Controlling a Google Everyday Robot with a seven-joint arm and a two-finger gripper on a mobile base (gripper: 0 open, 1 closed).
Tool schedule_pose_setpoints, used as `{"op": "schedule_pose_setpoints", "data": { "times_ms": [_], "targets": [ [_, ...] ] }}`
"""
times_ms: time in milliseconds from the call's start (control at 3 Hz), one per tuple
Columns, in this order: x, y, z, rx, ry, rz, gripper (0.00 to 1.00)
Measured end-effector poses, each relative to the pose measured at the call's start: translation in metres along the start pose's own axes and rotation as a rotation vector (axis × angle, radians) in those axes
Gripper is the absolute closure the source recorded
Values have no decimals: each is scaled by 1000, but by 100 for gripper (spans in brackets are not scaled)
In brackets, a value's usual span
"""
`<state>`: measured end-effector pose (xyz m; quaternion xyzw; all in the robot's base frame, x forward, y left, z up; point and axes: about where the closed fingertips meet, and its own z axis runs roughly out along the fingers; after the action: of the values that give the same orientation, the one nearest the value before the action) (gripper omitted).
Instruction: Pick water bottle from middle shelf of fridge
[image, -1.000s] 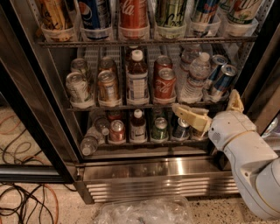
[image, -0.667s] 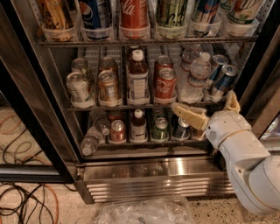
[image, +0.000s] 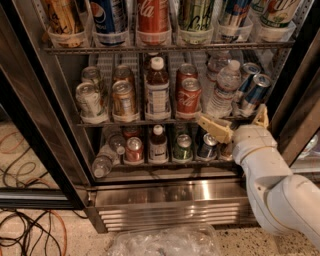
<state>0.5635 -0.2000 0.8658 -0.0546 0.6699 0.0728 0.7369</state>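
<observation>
The water bottle (image: 223, 91), clear and ribbed with a white cap, stands at the right of the middle shelf (image: 125, 121) in the fridge (image: 165, 200). A second clear bottle stands behind it. My gripper (image: 235, 123) is open. Its cream fingers (image: 213, 128) spread at the shelf's front edge, just below and in front of the water bottle, not touching it. My white arm comes in from the lower right.
A brown-liquid bottle (image: 157, 91) and cans share the middle shelf, with blue cans (image: 252, 90) right of the water bottle. Large cans fill the rack above (image: 152, 20). The lower rack holds cans and a fallen bottle (image: 102, 164). Cables (image: 30, 235) and a plastic bag (image: 165, 242) lie on the floor.
My gripper has edged slightly upward, closer to the middle shelf's front edge below the water bottle. Nothing on the shelves has moved.
</observation>
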Motion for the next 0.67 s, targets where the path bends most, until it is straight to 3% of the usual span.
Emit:
{"op": "schedule_pose_setpoints", "data": {
  "times_ms": [333, 667],
  "targets": [
    [3, -5, 0, 14, -2, 0, 0],
    [3, -5, 0, 14, -2, 0, 19]
  ]
}}
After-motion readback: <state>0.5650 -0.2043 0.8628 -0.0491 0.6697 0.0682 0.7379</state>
